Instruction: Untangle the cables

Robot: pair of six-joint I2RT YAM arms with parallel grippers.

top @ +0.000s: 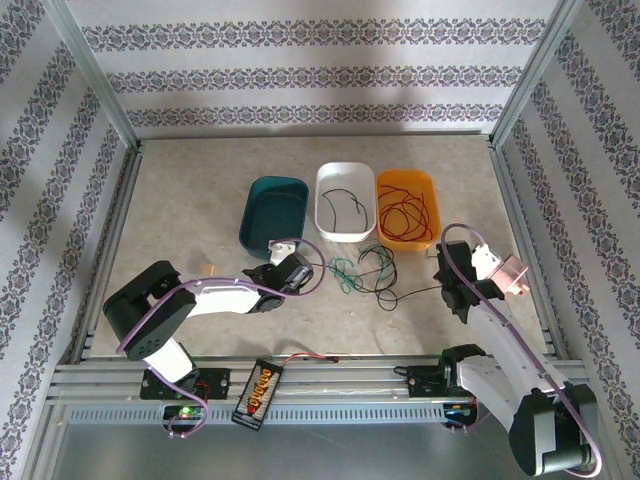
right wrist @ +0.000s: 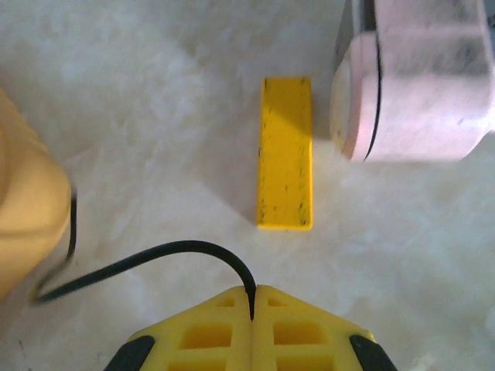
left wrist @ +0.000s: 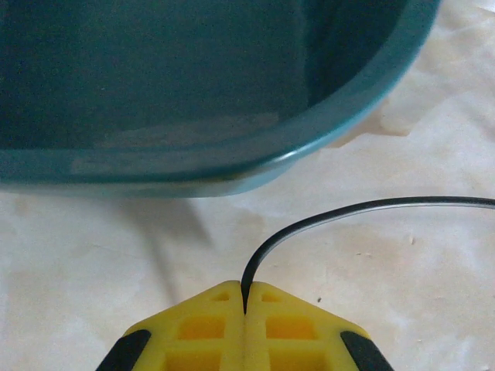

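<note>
A loose tangle of green and black cables [top: 362,272] lies on the table below the trays. One black cable [left wrist: 325,220] curves out from my left gripper [left wrist: 245,300], whose yellow fingers are shut on its end just in front of the teal tray [left wrist: 232,166]. My right gripper [right wrist: 252,303] is likewise shut on the end of a black cable [right wrist: 155,259] that trails left toward the orange tray [right wrist: 27,209]. From above, the left gripper [top: 283,247] sits at the teal tray's near edge and the right gripper [top: 447,252] beside the orange tray's near right corner.
Three trays stand in a row: the teal tray [top: 274,210], a white tray [top: 325,215] holding a black cable, and the orange tray [top: 385,215] holding red cables. A yellow block [right wrist: 285,152] and a pale pink part [right wrist: 414,77] lie ahead of the right gripper. A battery pack [top: 260,390] rests on the front rail.
</note>
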